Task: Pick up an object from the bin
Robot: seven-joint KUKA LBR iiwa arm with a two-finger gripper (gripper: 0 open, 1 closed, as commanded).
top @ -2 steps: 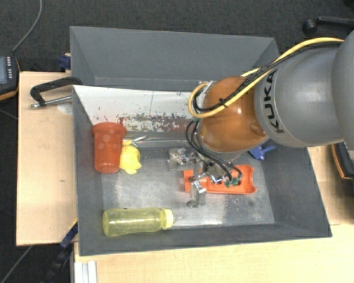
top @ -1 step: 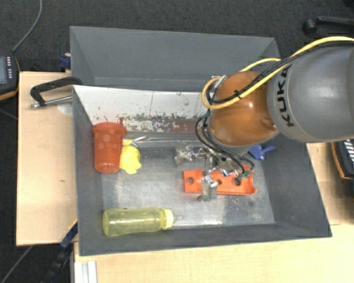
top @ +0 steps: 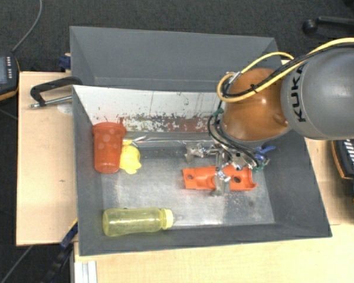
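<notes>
Camera view: low over flat orange bracket (top: 202,180) in bin (top: 165,69), seemingly to grasp; cannot tell gripper (top: 220,180) opening.

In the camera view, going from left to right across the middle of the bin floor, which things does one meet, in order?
Orange cup → small yellow thing → flat orange piece under the gripper. The yellowish bottle overlaps the first two, so I leave it out.
</notes>
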